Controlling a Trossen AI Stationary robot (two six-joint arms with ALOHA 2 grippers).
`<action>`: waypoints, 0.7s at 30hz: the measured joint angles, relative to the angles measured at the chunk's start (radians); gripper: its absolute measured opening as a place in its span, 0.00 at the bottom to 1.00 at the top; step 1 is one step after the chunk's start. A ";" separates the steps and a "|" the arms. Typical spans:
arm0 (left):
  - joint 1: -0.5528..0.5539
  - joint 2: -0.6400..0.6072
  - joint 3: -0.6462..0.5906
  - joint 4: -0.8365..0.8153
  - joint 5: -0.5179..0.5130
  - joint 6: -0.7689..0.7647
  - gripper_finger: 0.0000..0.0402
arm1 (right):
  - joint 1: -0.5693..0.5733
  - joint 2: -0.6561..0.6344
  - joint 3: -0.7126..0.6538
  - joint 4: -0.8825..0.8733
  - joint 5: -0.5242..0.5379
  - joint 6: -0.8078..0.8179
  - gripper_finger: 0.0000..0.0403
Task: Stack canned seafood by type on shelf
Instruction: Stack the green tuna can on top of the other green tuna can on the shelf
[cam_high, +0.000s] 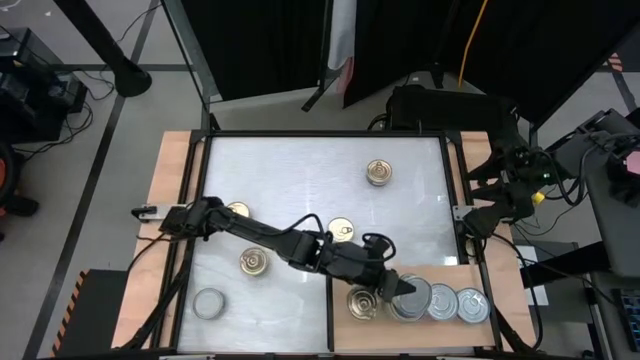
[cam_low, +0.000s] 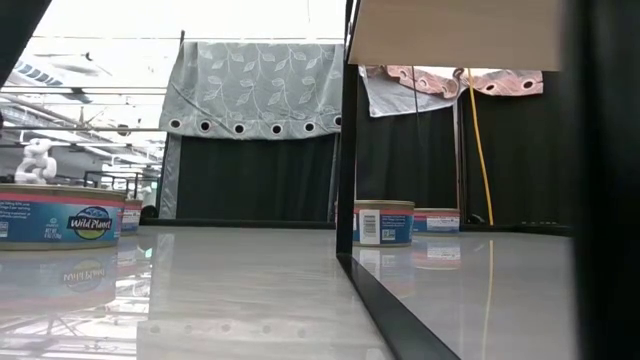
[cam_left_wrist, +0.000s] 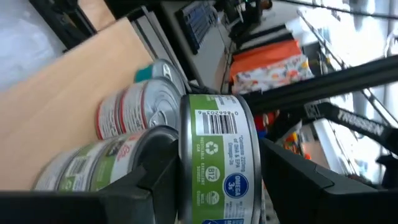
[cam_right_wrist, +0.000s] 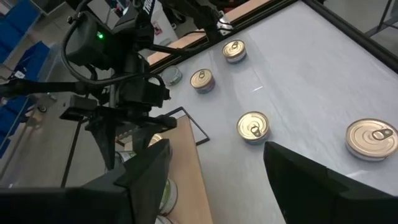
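My left gripper (cam_high: 405, 291) reaches over the light-brown shelf (cam_high: 345, 280) at the table's near right and is shut on a silver-topped, green-labelled can (cam_left_wrist: 214, 155). That can is directly over a stack of two green-labelled cans on the shelf. Whether it rests on the stack, I cannot tell. Two more silver-topped cans (cam_high: 443, 303) (cam_high: 472, 306) and a gold-topped can (cam_high: 362, 303) stand on the shelf. My right gripper (cam_right_wrist: 217, 180) is open and empty at the table's right edge. My left gripper pinches the can between its two fingers, one finger (cam_left_wrist: 155, 168) on its flat underside and the other (cam_left_wrist: 292, 180) by its flat top (cam_high: 418, 298). The fingers come level from the table's left. The can sits level, top up.
Gold-topped cans stand on the white tabletop at the far middle (cam_high: 380, 172), the centre (cam_high: 340, 230) and the left (cam_high: 254, 262) (cam_high: 237, 210). A silver-topped can (cam_high: 208, 302) stands near left. Black frame bars (cam_high: 330, 320) border the shelf.
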 joint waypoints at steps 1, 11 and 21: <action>0.002 0.000 0.000 0.000 0.017 0.006 0.51 | 0.000 0.000 0.000 0.001 0.000 0.000 0.62; 0.019 0.000 0.000 -0.047 0.116 0.060 0.51 | 0.000 0.001 0.000 0.000 0.002 -0.002 0.62; 0.040 0.000 0.000 -0.044 0.173 0.163 0.51 | 0.000 0.001 0.000 -0.002 0.001 -0.007 0.62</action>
